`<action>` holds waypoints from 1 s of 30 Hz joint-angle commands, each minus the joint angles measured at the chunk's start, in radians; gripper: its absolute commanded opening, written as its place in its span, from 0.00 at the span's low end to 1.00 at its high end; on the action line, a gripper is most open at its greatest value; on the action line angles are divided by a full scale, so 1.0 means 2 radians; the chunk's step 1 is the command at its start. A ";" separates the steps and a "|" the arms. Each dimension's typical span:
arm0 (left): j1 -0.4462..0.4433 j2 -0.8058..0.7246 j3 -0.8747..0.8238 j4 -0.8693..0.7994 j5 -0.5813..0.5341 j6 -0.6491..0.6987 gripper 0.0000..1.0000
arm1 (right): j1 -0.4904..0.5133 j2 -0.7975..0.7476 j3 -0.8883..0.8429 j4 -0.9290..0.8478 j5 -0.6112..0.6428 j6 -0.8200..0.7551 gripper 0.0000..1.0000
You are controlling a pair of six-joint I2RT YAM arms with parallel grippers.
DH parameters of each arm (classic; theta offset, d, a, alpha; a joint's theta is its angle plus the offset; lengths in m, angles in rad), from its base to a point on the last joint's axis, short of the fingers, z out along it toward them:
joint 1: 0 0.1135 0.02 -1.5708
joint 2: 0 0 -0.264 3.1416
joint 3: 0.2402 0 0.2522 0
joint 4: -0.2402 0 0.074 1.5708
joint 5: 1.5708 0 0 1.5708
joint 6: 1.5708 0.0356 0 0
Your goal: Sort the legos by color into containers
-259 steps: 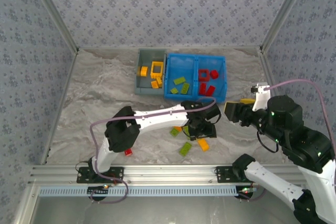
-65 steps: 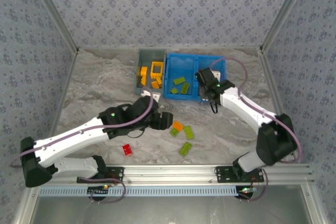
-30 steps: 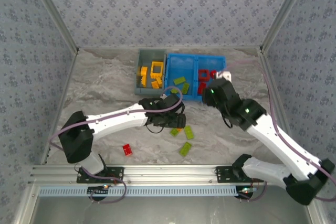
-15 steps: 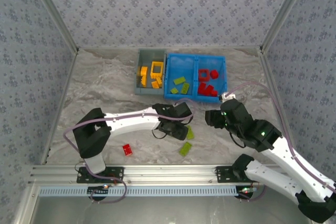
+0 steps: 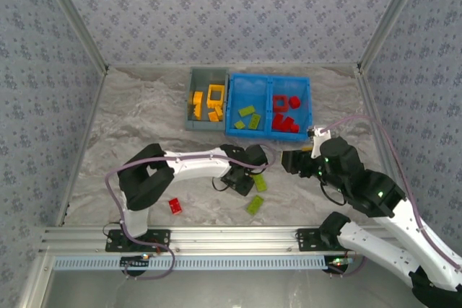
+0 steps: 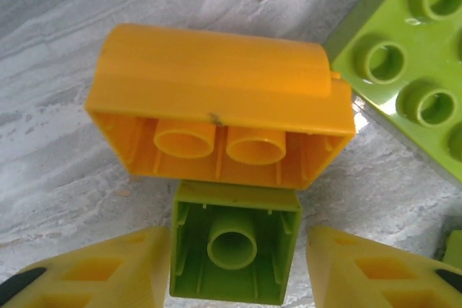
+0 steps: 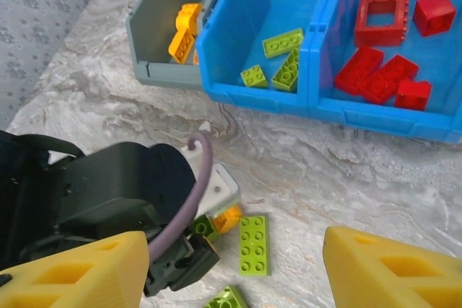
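Observation:
A small green lego [image 6: 234,250] lies upside down between my left gripper's [image 6: 238,272] yellow fingers [image 6: 101,268]. The left finger is against it and a thin gap remains at the right one. An orange lego [image 6: 216,106] lies upside down, touching the green one's far side, with a green plate [image 6: 411,84] to its right. From above, the left gripper [image 5: 242,180] is low over this cluster. My right gripper [image 5: 292,161] hovers just right of it, open and empty, looking down on the green plate [image 7: 253,244] and orange lego [image 7: 228,218].
The grey bin [image 5: 196,75] holds yellow legos. The blue bin [image 5: 268,99] has green legos [image 7: 283,42] in its left compartment and red ones [image 7: 379,77] in its right. Another green lego [image 5: 254,205] and a red lego [image 5: 175,206] lie near the front rail.
My left gripper slid right over the loose legos and its fingers closed in around the small green one. My right arm pulled back from the blue bin toward the near right.

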 commanded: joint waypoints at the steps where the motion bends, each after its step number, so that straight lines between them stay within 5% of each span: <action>1: 0.003 0.009 0.021 -0.002 -0.009 0.008 0.44 | -0.002 0.001 0.014 0.005 -0.010 0.001 0.67; 9: 0.008 -0.072 0.007 -0.035 -0.047 -0.011 0.34 | -0.004 0.004 0.023 0.009 -0.025 -0.009 0.67; 16: 0.092 -0.137 0.055 -0.063 0.013 0.000 0.34 | -0.009 0.021 0.026 0.062 -0.060 -0.026 0.68; 30: 0.162 0.147 0.445 -0.159 -0.043 0.022 0.33 | -0.009 0.111 0.032 0.118 0.010 0.016 0.68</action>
